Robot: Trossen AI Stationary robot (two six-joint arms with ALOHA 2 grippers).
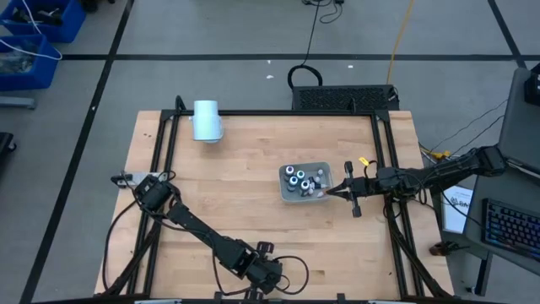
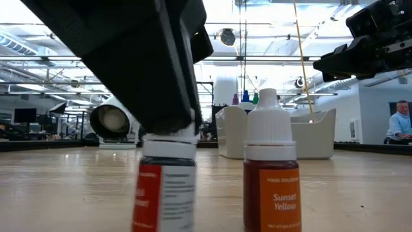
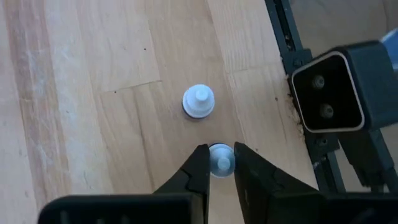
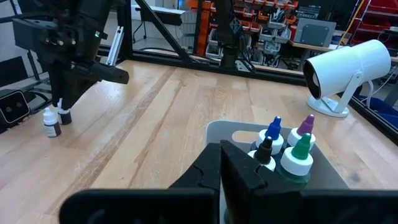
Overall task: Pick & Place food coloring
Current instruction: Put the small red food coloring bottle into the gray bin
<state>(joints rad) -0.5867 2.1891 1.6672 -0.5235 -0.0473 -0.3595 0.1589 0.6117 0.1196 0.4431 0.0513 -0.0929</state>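
Food coloring bottle point(image 3: 221, 160) cap pinched between left hand point(image 3: 221, 163) fingers, upright

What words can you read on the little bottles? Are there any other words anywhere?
"Sunset Yellow": on the orange label of the small white-capped bottle standing on the wooden table.
A smaller line above it on that label: too small to be sure of.
Red and white label of the neighbouring small bottle under the left tool: print too blurred to read.
No other words are readable.

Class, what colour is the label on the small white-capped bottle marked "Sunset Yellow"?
Orange, with pale lettering, on the small white-capped "Sunset Yellow" bottle. The low view shows it best.
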